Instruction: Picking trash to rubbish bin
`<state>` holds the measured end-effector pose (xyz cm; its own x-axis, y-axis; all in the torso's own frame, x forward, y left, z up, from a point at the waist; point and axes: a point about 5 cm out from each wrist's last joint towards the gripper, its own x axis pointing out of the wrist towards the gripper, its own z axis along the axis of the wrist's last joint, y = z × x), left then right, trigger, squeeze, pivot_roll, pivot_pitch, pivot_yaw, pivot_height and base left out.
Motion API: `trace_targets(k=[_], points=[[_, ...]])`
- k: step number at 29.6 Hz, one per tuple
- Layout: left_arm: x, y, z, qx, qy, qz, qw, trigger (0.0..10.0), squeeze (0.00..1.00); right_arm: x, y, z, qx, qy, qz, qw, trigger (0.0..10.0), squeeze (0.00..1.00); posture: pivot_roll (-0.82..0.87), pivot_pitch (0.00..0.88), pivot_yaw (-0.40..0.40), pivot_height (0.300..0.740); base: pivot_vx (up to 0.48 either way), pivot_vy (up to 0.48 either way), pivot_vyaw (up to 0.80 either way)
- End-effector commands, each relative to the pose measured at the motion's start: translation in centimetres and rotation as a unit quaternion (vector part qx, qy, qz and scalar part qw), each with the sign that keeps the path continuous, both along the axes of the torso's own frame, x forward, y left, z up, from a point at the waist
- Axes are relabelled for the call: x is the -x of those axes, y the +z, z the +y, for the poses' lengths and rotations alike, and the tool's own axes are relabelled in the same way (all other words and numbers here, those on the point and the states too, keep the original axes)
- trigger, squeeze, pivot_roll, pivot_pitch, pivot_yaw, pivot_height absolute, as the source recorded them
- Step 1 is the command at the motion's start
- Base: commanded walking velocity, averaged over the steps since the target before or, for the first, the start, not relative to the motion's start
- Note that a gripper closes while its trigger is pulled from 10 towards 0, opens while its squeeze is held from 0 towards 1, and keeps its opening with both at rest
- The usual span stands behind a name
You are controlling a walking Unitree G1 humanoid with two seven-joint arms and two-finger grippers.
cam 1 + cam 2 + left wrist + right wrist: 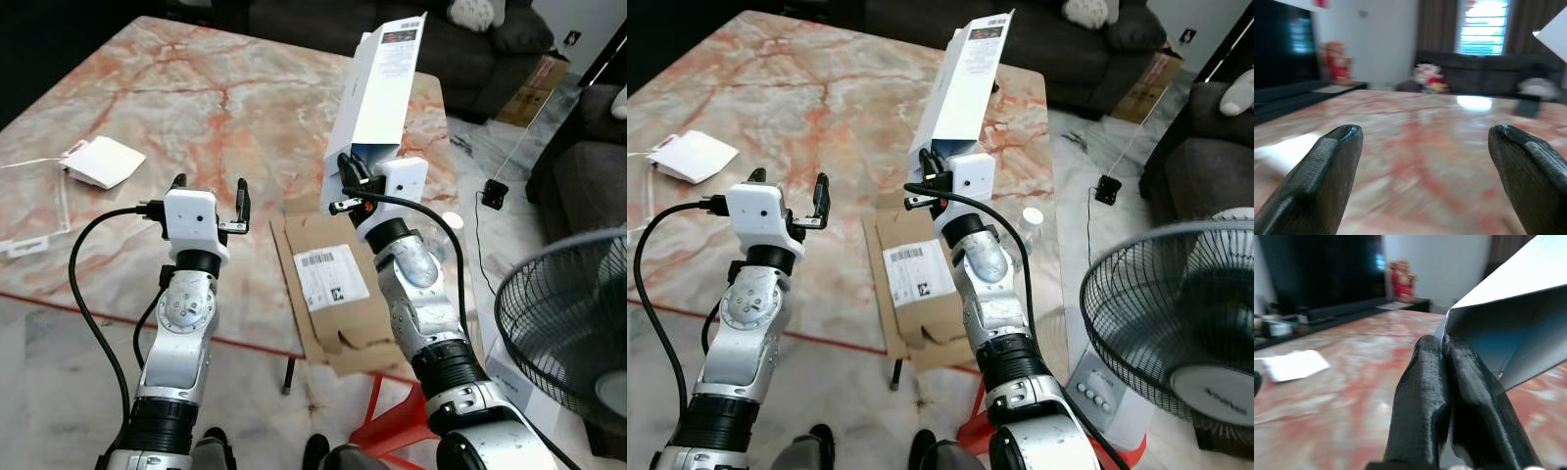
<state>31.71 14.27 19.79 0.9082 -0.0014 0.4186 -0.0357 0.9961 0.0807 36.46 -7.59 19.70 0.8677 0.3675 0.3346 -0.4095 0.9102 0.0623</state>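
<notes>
Long white box (377,88) lifted clear of the bench (196,108), tilted up over its near right part, open lower end pinched tight by the right gripper (345,186). Flattened cardboard (328,294) lying below, overhanging the near edge. Left gripper (209,201) spread wide, empty, over the near edge. Pickup done; carrying to a rubbish bin and dropping left.

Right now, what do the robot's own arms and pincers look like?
Both arms are silver metal with rounded joints and black ribbed cuffs near the shoulders. Each wrist carries a white boxy housing, and a thick black cable loops from it down the arm. The left pincer and right pincer each have two long black fingers with finely ridged, rounded tips. An orange fitting shows at the right wrist.
</notes>
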Motion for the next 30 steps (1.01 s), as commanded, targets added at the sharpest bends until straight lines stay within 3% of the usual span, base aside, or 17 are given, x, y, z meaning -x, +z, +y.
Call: trace_targets(k=[1,30], points=[[0.15,-0.51,-0.31,-0.001,-0.006,0.009,1.000,10.0,0.00,0.08,-0.26,-0.10,-0.003,0.000,0.004,1.000,10.0,0.00,0.05,0.145,-0.136,0.740,-0.244,0.000,0.00],[0.02,-0.54,-0.31,0.003,-0.005,0.010,1.000,10.0,0.00,-0.10,-0.48,-0.47,-0.005,-0.005,0.015,1.000,10.0,0.00,0.05,0.165,-0.148,0.740,-0.244,0.000,0.00]])
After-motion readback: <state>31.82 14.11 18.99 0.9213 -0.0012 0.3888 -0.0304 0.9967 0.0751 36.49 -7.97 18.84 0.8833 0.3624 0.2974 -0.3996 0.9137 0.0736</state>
